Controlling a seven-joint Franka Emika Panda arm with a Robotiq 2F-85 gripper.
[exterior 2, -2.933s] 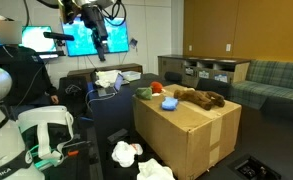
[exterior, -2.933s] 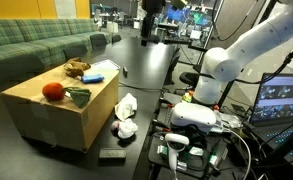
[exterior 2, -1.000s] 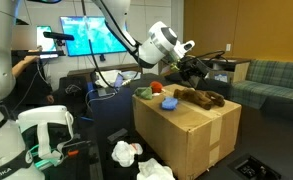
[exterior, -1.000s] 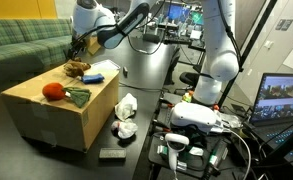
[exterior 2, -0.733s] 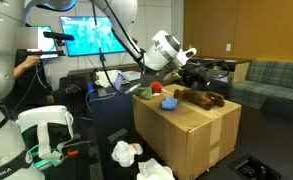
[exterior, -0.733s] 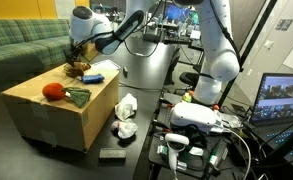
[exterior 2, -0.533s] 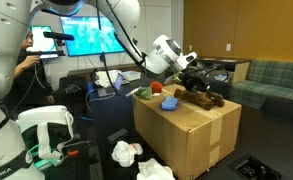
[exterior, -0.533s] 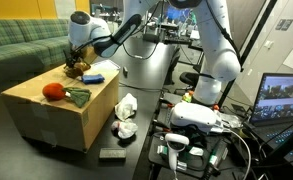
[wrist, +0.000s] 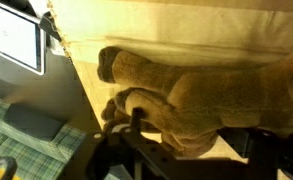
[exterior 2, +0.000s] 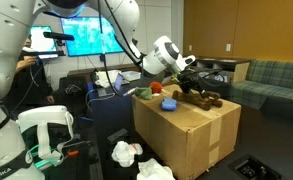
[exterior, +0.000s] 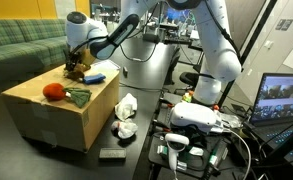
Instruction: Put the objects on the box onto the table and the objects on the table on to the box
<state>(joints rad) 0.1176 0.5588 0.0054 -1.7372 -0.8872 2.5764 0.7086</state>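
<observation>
Brown plush toy (exterior 2: 208,98) atop the box (exterior 2: 186,132) is being straddled by the gripper (exterior 2: 191,88), jaws wide, hold unclear; centred squeeze advised.

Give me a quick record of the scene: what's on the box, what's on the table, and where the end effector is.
on box: red ball, green cloth, plush toy, blue block
on table: white wads, black bar
end effector: down at the plush toy; grip cannot be told
</observation>
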